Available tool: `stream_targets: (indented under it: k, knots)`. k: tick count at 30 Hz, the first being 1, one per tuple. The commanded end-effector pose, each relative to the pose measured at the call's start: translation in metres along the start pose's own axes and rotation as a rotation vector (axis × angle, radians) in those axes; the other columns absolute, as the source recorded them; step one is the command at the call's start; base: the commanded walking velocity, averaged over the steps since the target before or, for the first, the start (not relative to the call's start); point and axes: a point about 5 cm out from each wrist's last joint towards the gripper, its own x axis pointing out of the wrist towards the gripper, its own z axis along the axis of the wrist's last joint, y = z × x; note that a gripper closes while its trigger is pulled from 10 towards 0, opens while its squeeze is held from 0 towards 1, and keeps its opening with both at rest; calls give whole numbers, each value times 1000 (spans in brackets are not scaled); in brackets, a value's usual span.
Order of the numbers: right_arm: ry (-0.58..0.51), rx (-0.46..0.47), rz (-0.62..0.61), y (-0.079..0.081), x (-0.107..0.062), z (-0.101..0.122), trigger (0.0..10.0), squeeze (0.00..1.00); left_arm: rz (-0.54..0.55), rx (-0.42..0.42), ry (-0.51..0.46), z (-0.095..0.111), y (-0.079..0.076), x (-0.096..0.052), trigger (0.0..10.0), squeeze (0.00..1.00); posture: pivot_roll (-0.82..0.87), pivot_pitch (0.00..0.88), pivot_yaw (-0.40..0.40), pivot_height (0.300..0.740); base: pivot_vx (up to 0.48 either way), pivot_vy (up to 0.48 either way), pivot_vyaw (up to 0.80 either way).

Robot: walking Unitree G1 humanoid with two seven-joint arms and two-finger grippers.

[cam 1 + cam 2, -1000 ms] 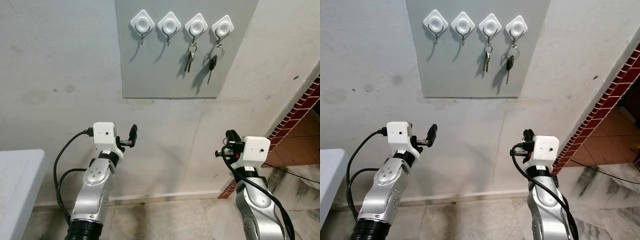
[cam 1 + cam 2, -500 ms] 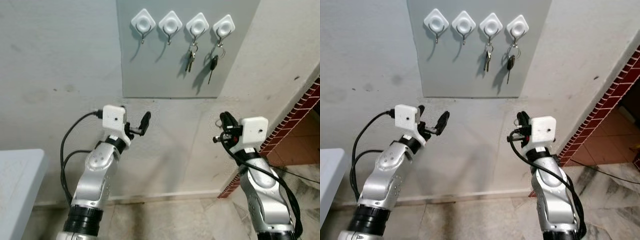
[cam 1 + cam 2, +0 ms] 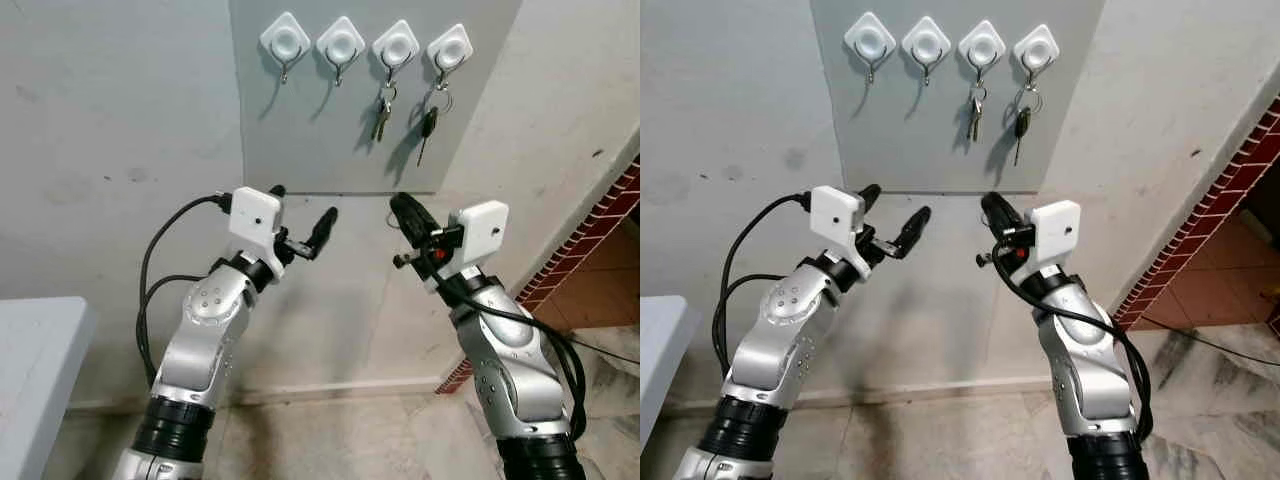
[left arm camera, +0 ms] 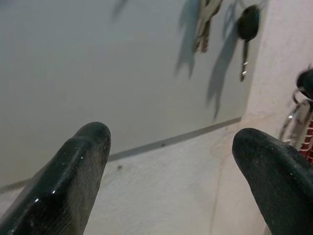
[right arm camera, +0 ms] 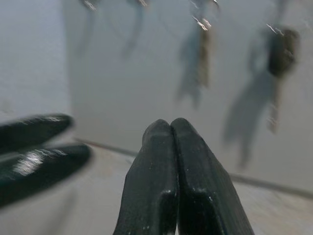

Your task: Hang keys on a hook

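Your right gripper is pinching its fingers flat together on a ring of keys and your left gripper is gaping wide, empty. Two key sets are already dangling from white hooks on the grey wall panel. Reaching higher, you're risking knocking them onto the tiled floor.

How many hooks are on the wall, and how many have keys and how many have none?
Hooks with keys: 2, the metal key bunch and the black-headed key
Hooks with nothing on them: 2, and
Total hooks: 4
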Motion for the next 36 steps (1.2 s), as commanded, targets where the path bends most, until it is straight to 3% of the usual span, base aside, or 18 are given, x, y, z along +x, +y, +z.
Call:
stream_targets:
  k: [1, 17, 24, 36]
  knots:
    - [-55, 23, 54, 6, 6, 15, 10000, 0, -36, 11, -32, 10, -4, 3, 10000, 0, -7, 78, -53, 740, 0, 0, 0]
    - [-193, 100, 120, 13, 24, 48, 10000, 0, -44, 34, -85, 31, 0, 4, 10000, 0, 2, 67, -60, 740, 0, 0, 0]
    - [-281, 120, 125, 12, 35, 67, 10000, 0, -21, 62, -100, 39, 10, 5, 10000, 0, 6, 57, -63, 740, 0, 0, 0]
    - [-313, 174, 194, 19, 44, 74, 10000, 0, 3, 81, -110, 44, 18, 7, 10000, 0, 5, 57, -66, 740, 0, 0, 0]
